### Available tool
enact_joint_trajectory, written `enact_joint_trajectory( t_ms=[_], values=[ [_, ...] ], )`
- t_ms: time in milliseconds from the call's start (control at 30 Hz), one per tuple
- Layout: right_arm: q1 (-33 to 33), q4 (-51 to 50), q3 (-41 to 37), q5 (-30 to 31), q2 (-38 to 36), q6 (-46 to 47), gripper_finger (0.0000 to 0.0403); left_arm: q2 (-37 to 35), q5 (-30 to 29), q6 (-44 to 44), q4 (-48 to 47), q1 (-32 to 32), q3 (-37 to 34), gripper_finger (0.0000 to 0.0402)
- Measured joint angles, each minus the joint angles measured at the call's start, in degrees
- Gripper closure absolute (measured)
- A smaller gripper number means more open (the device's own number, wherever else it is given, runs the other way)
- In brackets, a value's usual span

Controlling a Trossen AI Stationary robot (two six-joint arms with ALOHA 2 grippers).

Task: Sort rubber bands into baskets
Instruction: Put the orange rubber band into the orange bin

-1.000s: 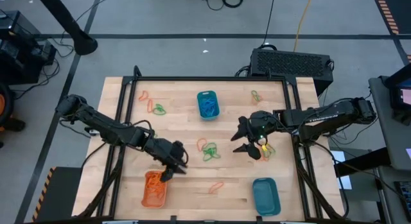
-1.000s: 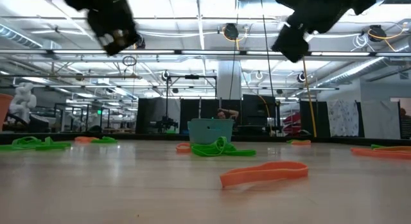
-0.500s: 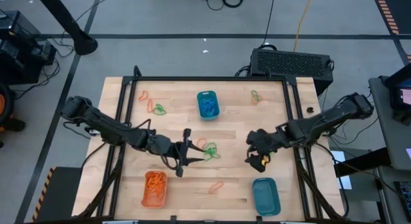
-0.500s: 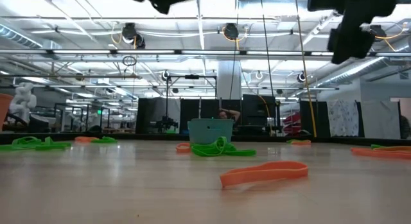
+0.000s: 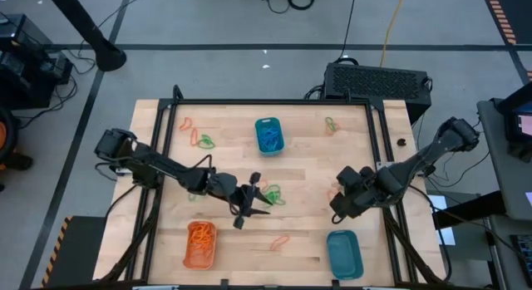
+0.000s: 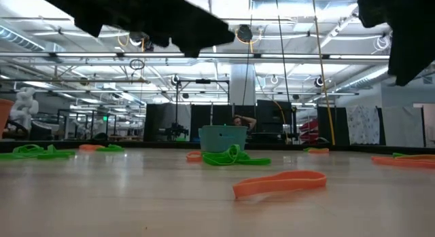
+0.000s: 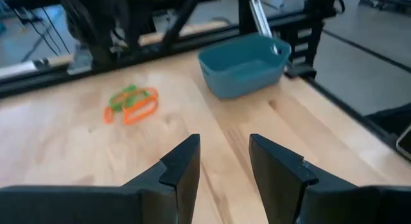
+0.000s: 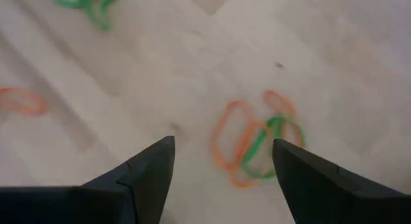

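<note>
From overhead, the left gripper (image 5: 252,201) hangs over the middle of the wooden table (image 5: 224,169), right beside the green tangle of rubber bands (image 5: 271,194), with nothing visible between its fingers. The right gripper (image 5: 342,203) sits toward the right side, jaws wide and empty, near an orange-and-green cluster (image 5: 336,190). The orange basket (image 5: 200,243) at the near left already holds orange bands, the far teal basket (image 5: 268,135) holds blue ones, and the near teal basket (image 5: 343,253) looks empty. At table height, a lone orange band (image 6: 279,184) lies close in front, and both arms are only dark shapes overhead. Through the left wrist camera, its fingers (image 7: 182,170) stand partly apart and empty above bare wood, with a teal basket (image 7: 244,63) farther off. Through the right wrist camera, the spread fingers (image 8: 151,171) frame orange and green loops (image 8: 254,142) lying on the wood. I'd say both arms are between picks; next, each has to drop onto a single loop and pinch it cleanly.
</note>
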Motion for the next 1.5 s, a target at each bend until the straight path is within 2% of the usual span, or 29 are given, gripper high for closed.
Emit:
enact_joint_trajectory(
  t_ms=[133, 400, 600, 733, 900, 1067, 1300, 1500],
  values=[
    [-0.60, -1.40, 0.00, 1.23, 3.43, 0.42, 0.0149, 2.43, 0.10, 0.00, 0.23, -1.10, 0.00, 0.0259],
    [-2.62, 3.15, 0.00, 0.45, 12.88, 3.96, 0.0149, 2.79, 1.89, -0.02, 1.15, -3.82, 0.00, 0.0259],
    [-4.86, 3.69, 0.00, -4.50, 19.01, 7.22, 0.0149, 2.79, 1.89, -0.04, 1.01, -5.42, 0.00, 0.0259],
    [-6.79, 5.02, -0.35, -4.32, 20.55, 7.37, 0.0149, 2.79, 1.92, -0.02, 1.01, -5.86, 0.00, 0.0258],
    [-8.16, 13.17, -5.04, -5.45, 20.56, 4.78, 0.0149, 2.79, 1.91, 0.00, 1.35, -5.83, 0.00, 0.0258],
    [-8.41, 15.11, -7.41, -5.61, 20.56, 4.88, 0.0150, 2.79, 1.89, 0.22, 2.34, -5.03, 0.02, 0.0258],
    [-8.37, 19.13, -7.65, -5.37, 20.56, 4.89, 0.0200, 2.79, 1.82, 0.44, 6.15, -2.82, 0.04, 0.0258],
    [-8.28, 24.08, -11.05, -4.67, 20.22, 4.86, 0.0242, 2.79, 1.64, 0.44, 9.72, -1.16, 0.07, 0.0258]
  ],
)
